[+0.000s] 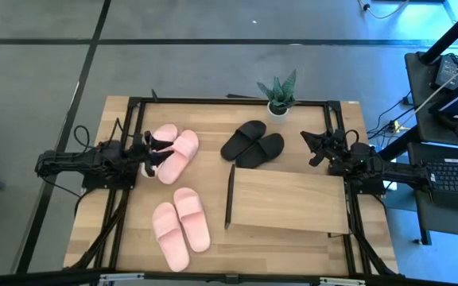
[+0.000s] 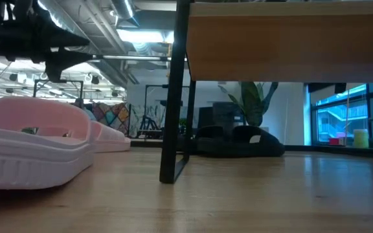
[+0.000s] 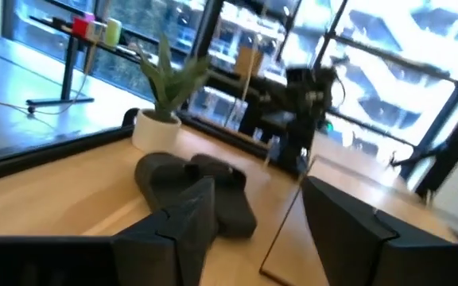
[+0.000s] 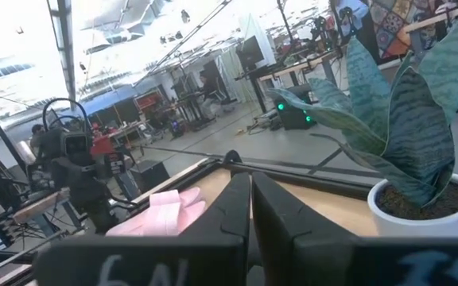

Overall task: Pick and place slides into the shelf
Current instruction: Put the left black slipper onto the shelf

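— Where is your left claw (image 1: 148, 155)?
— Above the far pink pair (image 1: 173, 152), fingers partly open, pinching nothing that I can see.

— And the right claw (image 1: 314, 148)?
— Pressed together and empty, hovering near the potted plant (image 1: 278, 94) at the far edge of the surface (image 1: 293, 242).

— The other slides?
— The black pair (image 1: 252, 144) lies on the surface just beyond the shelf (image 1: 288, 199). The near pink pair (image 1: 181, 226) sits left of the shelf. The shelf's top board carries no slides.

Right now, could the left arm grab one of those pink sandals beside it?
Probably yes: the left gripper is open and hovers well above the upper pink pair, with nothing between them.
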### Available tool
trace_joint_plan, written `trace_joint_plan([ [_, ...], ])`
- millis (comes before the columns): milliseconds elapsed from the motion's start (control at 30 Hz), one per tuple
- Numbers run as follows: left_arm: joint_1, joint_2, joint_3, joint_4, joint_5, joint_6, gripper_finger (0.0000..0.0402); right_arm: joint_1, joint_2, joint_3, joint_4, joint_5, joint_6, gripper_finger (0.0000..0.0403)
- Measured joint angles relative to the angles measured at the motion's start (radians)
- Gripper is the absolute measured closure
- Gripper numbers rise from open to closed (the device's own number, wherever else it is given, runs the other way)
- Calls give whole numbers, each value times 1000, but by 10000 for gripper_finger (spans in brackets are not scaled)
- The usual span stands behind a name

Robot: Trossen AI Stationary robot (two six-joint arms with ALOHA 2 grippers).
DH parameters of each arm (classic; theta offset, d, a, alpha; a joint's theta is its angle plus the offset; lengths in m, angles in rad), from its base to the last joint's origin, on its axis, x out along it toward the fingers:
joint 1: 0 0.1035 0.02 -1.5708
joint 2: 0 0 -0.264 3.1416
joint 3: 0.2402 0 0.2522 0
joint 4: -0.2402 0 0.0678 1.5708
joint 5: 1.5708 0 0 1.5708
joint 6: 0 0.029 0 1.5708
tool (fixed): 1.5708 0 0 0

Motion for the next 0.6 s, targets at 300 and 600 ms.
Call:
trace_joint_plan([
  [300, 0, 112, 0, 213, -27, 109, 219, 0, 0, 0, 0, 0, -15, 384],
  [600, 65, 651, 256, 242, 27, 249, 246, 0, 0, 0, -1, 96, -18, 384],
])
